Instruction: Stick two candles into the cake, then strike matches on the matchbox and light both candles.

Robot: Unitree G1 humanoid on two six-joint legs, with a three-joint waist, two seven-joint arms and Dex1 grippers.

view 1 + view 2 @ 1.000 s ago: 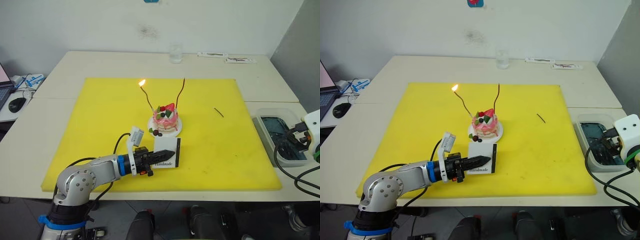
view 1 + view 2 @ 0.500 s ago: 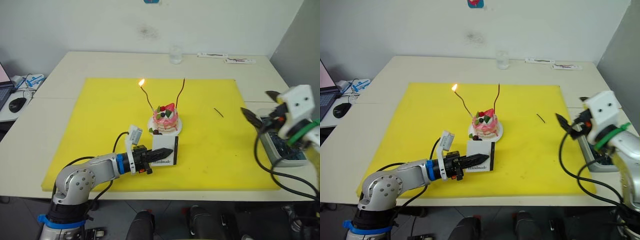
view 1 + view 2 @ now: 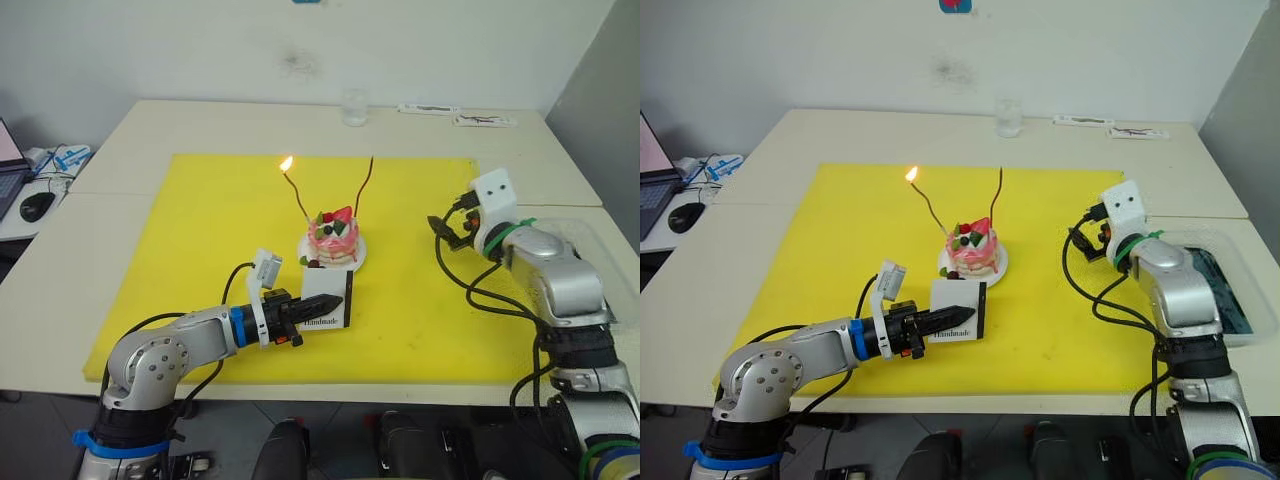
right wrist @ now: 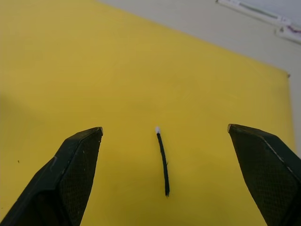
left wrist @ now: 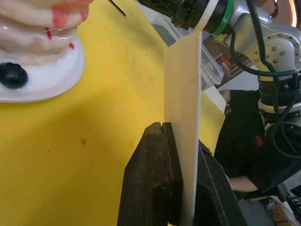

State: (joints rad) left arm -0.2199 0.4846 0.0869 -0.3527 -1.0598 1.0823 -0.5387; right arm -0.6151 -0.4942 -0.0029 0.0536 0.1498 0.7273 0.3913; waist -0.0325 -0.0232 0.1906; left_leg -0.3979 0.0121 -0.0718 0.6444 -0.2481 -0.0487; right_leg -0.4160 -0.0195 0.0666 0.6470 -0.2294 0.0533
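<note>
The cake (image 3: 333, 238) sits on its white plate (image 3: 347, 264) mid-mat. Two candles stand in it: the left candle (image 3: 297, 200) burns with a flame at its tip, the right candle (image 3: 365, 186) is unlit. Just in front of the cake, my left gripper (image 3: 308, 310) is shut on the white matchbox (image 3: 328, 311), holding it on edge; the left wrist view shows the matchbox (image 5: 183, 113) clamped between the fingers. To the right, my right gripper (image 3: 440, 228) hovers open low over the mat. In the right wrist view a match (image 4: 162, 160) lies between the spread fingers (image 4: 77, 165).
A yellow mat (image 3: 200, 250) covers the table's middle. A glass (image 3: 351, 107) stands at the back, with small flat packets (image 3: 480, 121) to its right. A clear tray (image 3: 1240, 300) lies off the mat's right edge. A mouse (image 3: 34, 207) is far left. A person in black (image 5: 249, 136) stands nearby.
My right arm has swung in from over the tray at the right to the match on the mat, gripper open. The left gripper keeps its hold on the matchbox, barely moving.
</note>
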